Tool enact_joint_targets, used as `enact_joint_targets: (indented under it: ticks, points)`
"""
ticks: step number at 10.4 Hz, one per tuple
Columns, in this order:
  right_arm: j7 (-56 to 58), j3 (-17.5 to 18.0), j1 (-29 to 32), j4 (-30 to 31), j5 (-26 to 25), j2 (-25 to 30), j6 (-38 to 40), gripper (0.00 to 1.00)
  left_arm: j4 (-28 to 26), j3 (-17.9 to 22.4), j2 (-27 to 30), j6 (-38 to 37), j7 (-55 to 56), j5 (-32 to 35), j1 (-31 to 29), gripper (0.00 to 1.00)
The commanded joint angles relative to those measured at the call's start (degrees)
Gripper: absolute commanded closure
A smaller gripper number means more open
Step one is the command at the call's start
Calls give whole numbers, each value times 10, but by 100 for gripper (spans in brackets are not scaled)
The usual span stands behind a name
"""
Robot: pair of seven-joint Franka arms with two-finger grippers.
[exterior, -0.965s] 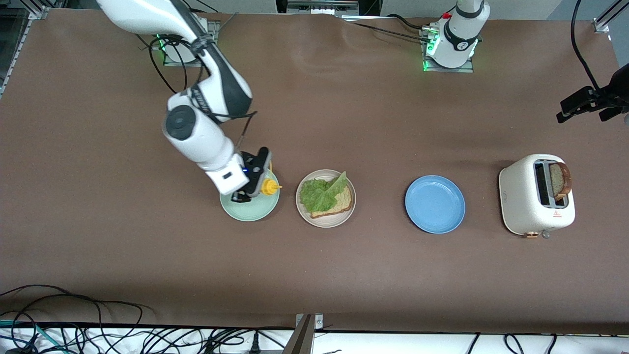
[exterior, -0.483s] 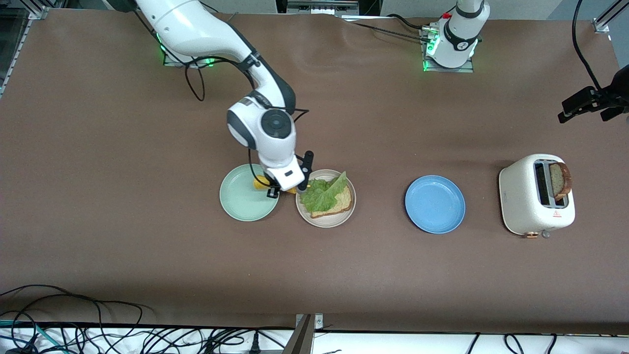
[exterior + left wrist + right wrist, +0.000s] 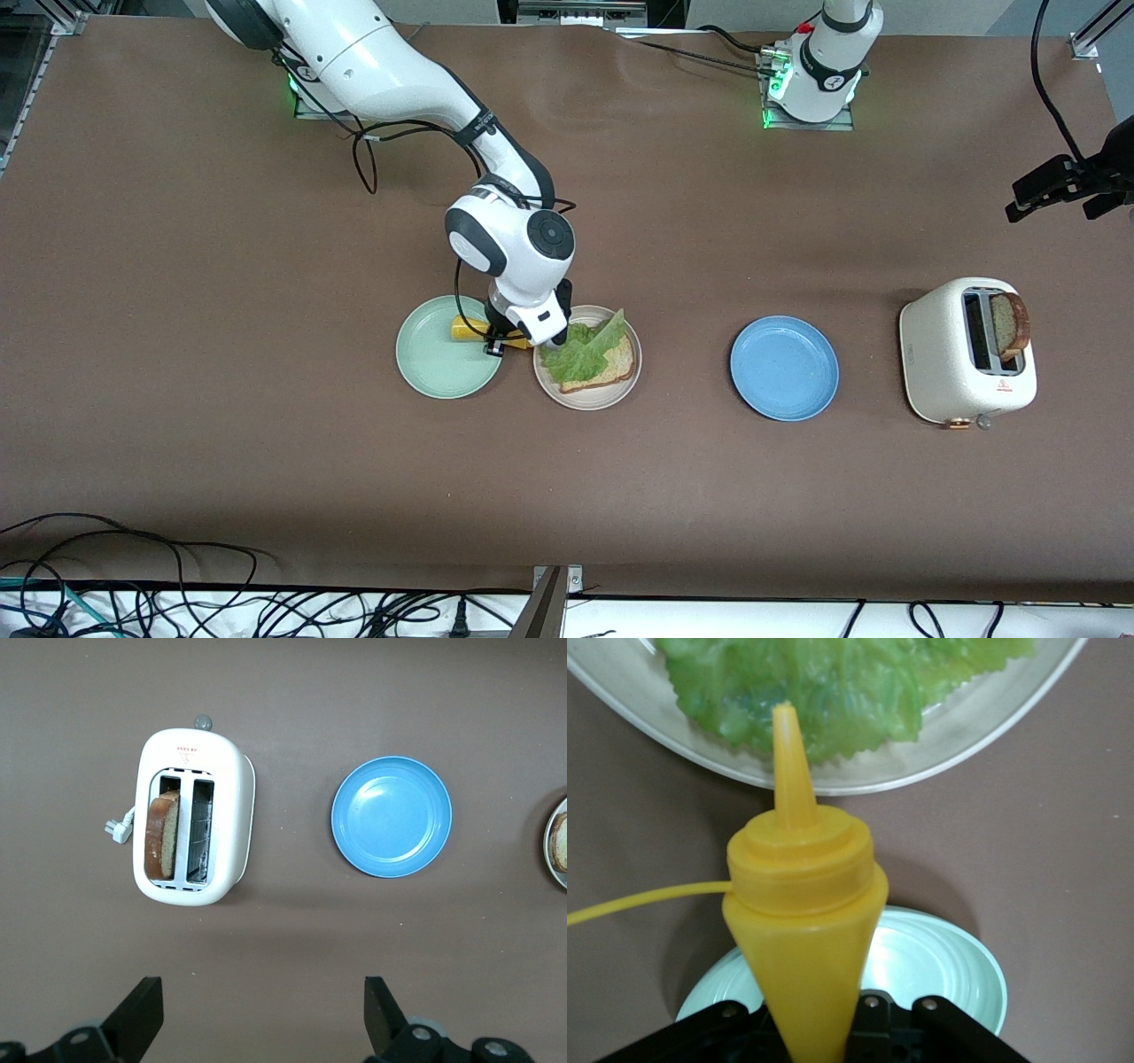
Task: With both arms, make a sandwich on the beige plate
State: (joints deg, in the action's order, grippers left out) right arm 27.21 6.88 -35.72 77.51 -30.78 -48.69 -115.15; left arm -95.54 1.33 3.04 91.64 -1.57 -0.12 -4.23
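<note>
Yellow plastic fills the right wrist view: a squeeze bottle with a pointed nozzle, clamped between the closed jaws of the right gripper. The bottle is held up in the air over the gap between the mint green plate and the beige plate, its nozzle aimed at the lettuce leaf.

On the beige plate lies one slice of brown bread with the ruffled lettuce leaf spread over it; no second slice lies on top. This plate sits near the middle of the table, just beside the mint green plate, which lies toward the right arm's end. The blue plate stands well apart from the beige one, toward the left arm's end, and it shows bare in the left wrist view.

Nearer still to the left arm's end stands a white toaster. A second slice of brown bread stands upright in one slot of the toaster; its other slot holds nothing.

The left arm waits, its gripper high over the table near the toaster, with the jaws spread wide and holding nothing.
</note>
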Motion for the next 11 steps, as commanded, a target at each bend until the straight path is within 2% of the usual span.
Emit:
enact_joint_targets:
  ticks: [1,3,7,8,11]
  points:
    - [-5,-6,-14,-33,-25,-15,32,100,20,-1,-11,-8,-7,13,1,0]
    - [-5,-3,-22,-32,-47,-15,65,100,21,-1,-11,-9,-8,13,1,0]
    - [0,-2,-13,-30,-41,-5,67,100,21,0,-16,-8,-8,14,-4,0]
    - [2,-1,-2,-26,-34,16,83,100,21,0,-16,-8,-7,14,-4,0]
    - [43,-1,43,-6,35,85,115,100,20,0,-17,-8,-7,13,-4,0]
